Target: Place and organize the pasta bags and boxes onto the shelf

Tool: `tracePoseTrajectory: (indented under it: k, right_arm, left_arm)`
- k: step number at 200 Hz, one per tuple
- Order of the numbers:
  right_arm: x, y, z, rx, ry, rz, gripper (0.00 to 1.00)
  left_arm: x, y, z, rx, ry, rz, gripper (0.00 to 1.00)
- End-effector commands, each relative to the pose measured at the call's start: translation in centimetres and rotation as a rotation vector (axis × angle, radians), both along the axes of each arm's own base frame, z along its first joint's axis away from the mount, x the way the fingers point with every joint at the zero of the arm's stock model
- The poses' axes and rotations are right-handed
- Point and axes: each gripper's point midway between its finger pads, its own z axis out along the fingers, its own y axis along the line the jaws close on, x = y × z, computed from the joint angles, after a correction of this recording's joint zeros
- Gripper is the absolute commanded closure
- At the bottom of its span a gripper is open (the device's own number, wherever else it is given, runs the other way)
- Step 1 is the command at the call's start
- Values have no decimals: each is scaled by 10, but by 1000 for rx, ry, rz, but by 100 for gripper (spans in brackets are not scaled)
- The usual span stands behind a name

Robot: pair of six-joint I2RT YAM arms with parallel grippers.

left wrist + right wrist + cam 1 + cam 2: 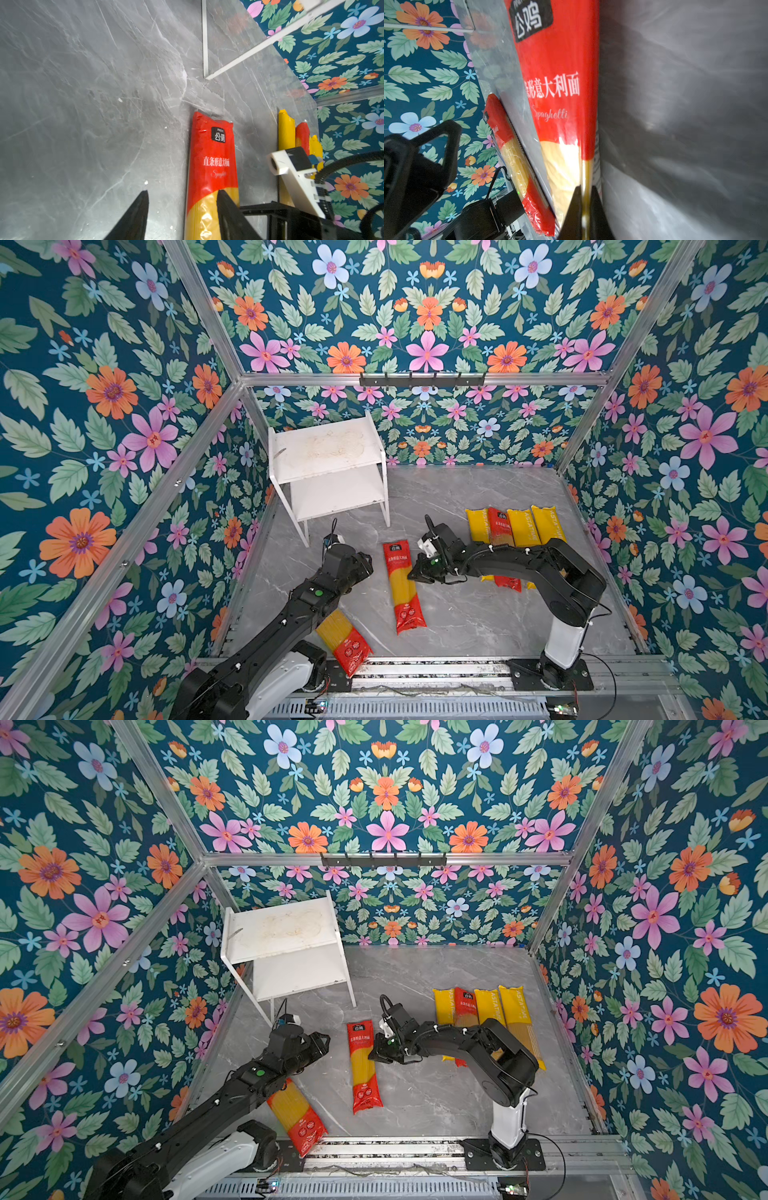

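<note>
Right gripper (584, 188) clenched on the long edge of the middle red bag (402, 585), which lies on the table (457, 622). Left gripper (182, 193) jaws apart, holding nothing, just beside that bag's other side. Shelf (299, 472) back left, its front right leg just behind the middle red bag's far end. Right arm (540, 560) overlies row of four bags (515, 526); left arm (291, 614) covers part of near red bag (345, 643).
</note>
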Motion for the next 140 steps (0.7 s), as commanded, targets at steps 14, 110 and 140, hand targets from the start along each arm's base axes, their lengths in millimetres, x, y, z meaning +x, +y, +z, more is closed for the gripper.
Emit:
tracePoseTrajectory:
  k: [14,110,140]
  right_arm:
    - [2,-29,0,-56,-22,-31,75]
    - [9,-41,6,22,-68,-68,43]
    - [15,-32,-1,55,-52,-85,43]
  left_arm:
    - [-1,-20,-1,-52,-53,-71,44]
    - [-15,-31,-24,-120,-38,-108,42]
    - [-17,-38,-29,-123,-31,-132,45]
